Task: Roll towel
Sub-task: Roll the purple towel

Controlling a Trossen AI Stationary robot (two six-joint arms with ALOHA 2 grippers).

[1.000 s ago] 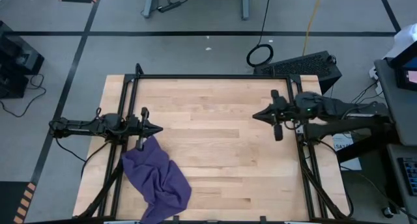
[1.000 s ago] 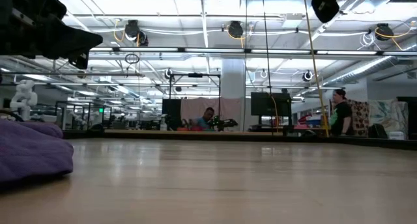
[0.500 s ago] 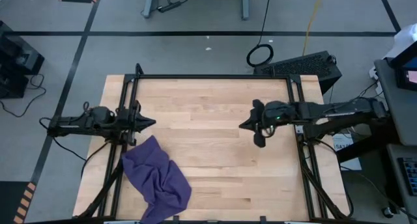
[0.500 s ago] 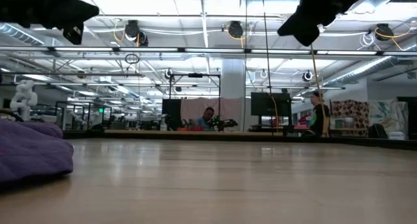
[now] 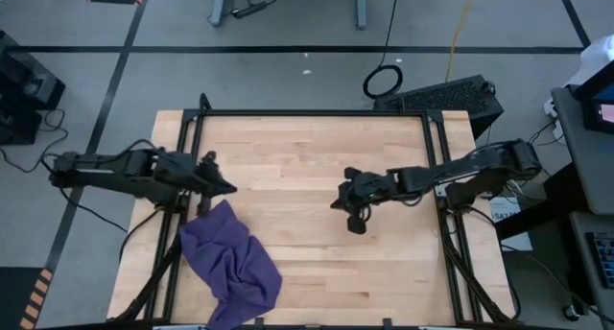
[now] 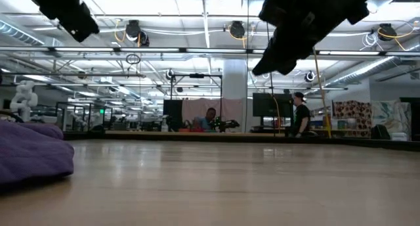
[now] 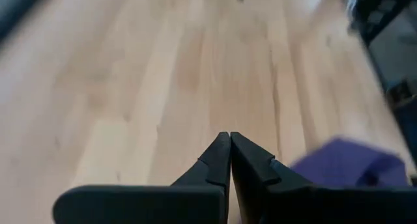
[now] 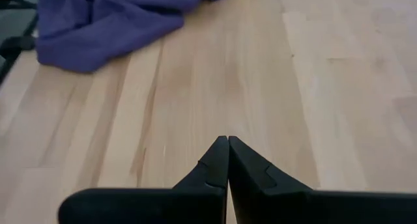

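The left arm is stretched in from the left side, its left gripper [image 5: 228, 189] held above the tabletop's left part with jaws pressed together (nothing is held). The right arm is extended toward the middle, the right gripper [image 5: 335, 205] likewise closed and empty.

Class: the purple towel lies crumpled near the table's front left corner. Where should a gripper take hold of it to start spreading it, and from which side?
Probably the towel's pointed upper corner, nearest the left gripper, which is shut. That tip lies thin at the heap's edge, so come from above, pinch it and pull away from the bunched folds.
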